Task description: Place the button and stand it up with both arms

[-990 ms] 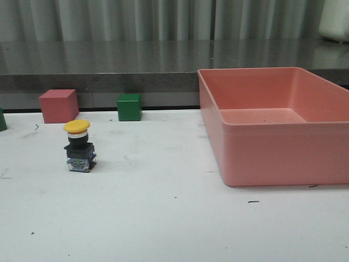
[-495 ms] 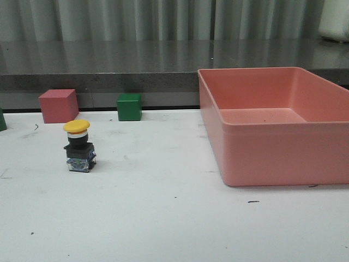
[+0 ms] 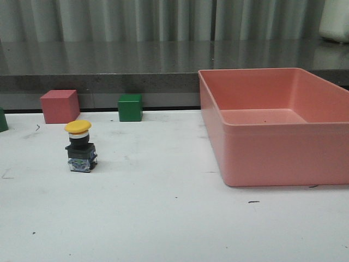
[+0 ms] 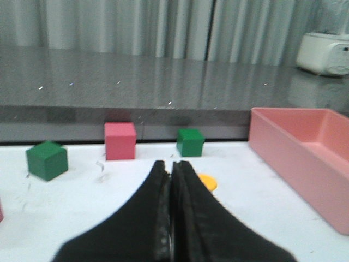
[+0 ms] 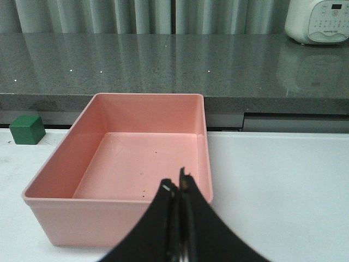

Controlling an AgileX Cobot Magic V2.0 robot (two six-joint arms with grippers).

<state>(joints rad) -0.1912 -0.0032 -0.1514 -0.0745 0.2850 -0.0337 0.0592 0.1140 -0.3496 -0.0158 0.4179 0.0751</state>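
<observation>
The button stands upright on the white table at the left, yellow mushroom cap on top, black collar and black-and-clear base below. Neither arm shows in the front view. In the left wrist view my left gripper is shut and empty, and only the yellow cap shows just past its right finger. In the right wrist view my right gripper is shut and empty, in front of the pink bin's near wall.
A large empty pink bin stands at the right, also in the right wrist view. A red cube and a green cube sit at the table's back edge. Another green cube lies further left. A dark counter runs behind.
The front view has shifted very slightly; the button and cubes appear a few pixels to the right. Nothing on the table has moved.
</observation>
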